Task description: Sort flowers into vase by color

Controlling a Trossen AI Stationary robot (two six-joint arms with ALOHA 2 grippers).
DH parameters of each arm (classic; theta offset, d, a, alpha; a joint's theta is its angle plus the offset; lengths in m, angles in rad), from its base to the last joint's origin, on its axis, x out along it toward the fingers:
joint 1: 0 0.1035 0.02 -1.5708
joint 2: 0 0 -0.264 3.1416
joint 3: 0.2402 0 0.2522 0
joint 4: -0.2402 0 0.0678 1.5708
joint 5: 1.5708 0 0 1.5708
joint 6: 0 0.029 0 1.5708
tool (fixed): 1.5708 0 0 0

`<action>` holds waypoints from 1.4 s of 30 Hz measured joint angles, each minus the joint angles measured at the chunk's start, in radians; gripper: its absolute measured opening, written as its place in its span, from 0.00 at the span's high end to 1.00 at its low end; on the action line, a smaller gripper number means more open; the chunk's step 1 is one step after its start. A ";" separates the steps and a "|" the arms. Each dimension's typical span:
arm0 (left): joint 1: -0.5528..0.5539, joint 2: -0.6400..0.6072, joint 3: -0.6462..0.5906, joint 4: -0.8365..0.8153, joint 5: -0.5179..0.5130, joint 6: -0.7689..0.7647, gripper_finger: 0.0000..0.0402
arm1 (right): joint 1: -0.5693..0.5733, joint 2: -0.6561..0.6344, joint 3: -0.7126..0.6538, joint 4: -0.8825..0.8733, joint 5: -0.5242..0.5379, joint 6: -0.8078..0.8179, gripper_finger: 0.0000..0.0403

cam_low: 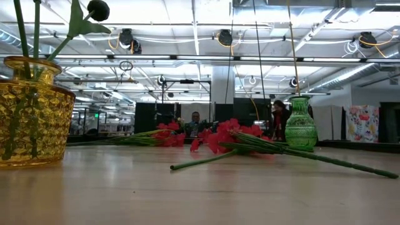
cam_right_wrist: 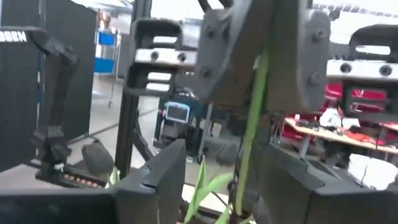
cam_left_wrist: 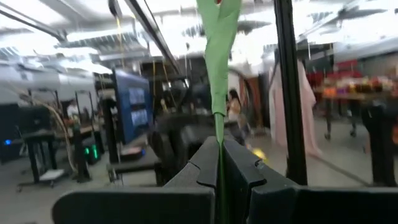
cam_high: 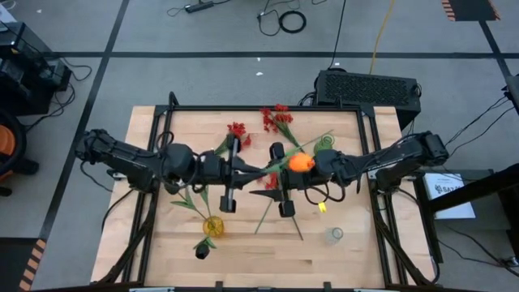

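Both arms meet over the middle of the desk (cam_high: 324, 251), each raised above the wood. The left hand (cam_left_wrist: 219, 163) is closed tight on a green stem (cam_left_wrist: 219, 74), which runs sideways from between its fingers (cam_left_wrist: 205, 165) toward the right hand. The right hand (cam_right_wrist: 217, 180) faces it closely with its fingers (cam_right_wrist: 165, 171) partly apart; the same stem appears to pass between them, though whether they press on it is hard to tell. An orange flower (cam_high: 301, 163) sits at the meeting point of the two hands, right by the right arm's wrist. On the desk behind them lie red flowers (cam_high: 276, 118) in loose bunches, with their long green stalks stretched across the wood. A yellow glass vase (cam_high: 212, 225) stands toward the near left and already holds a black flower (cam_low: 98, 9), whose head leans out over its rim. A green vase (cam_low: 301, 124) stands farther back on the right, and a small clear vase (cam_high: 336, 235) stands near the front right.
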 joint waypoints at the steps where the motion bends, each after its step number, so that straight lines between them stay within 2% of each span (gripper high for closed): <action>1: -0.006 0.000 0.000 -0.019 0.000 0.000 0.97 | 0.000 -0.009 0.000 -0.014 0.000 0.004 0.55; 4: -0.025 0.001 0.000 -0.031 0.002 0.000 0.97 | 0.003 -0.044 0.000 -0.047 0.010 0.019 0.53; 9: -0.054 0.001 0.000 -0.029 0.003 0.021 0.97 | 0.030 -0.107 0.000 -0.124 0.091 -0.007 0.48; 14: -0.065 0.007 0.000 -0.004 0.004 0.035 0.97 | 0.065 -0.144 0.001 -0.055 0.089 -0.065 0.42; 18: -0.055 0.043 0.000 0.027 0.011 0.035 0.97 | 0.074 -0.141 -0.001 -0.024 0.046 -0.093 0.39; 25: -0.041 0.079 0.000 0.068 0.019 0.034 0.97 | 0.078 -0.141 -0.001 -0.010 0.037 -0.106 0.42; 31: -0.041 0.078 0.000 0.080 0.020 0.035 0.97 | 0.082 -0.141 -0.001 -0.011 0.038 -0.109 0.56; 40: -0.041 0.078 0.000 0.076 0.021 0.036 0.97 | 0.082 -0.144 -0.001 -0.007 0.036 -0.102 0.94; 42: -0.041 0.078 0.000 0.076 0.021 0.036 0.97 | 0.082 -0.147 -0.001 -0.010 0.037 -0.098 0.98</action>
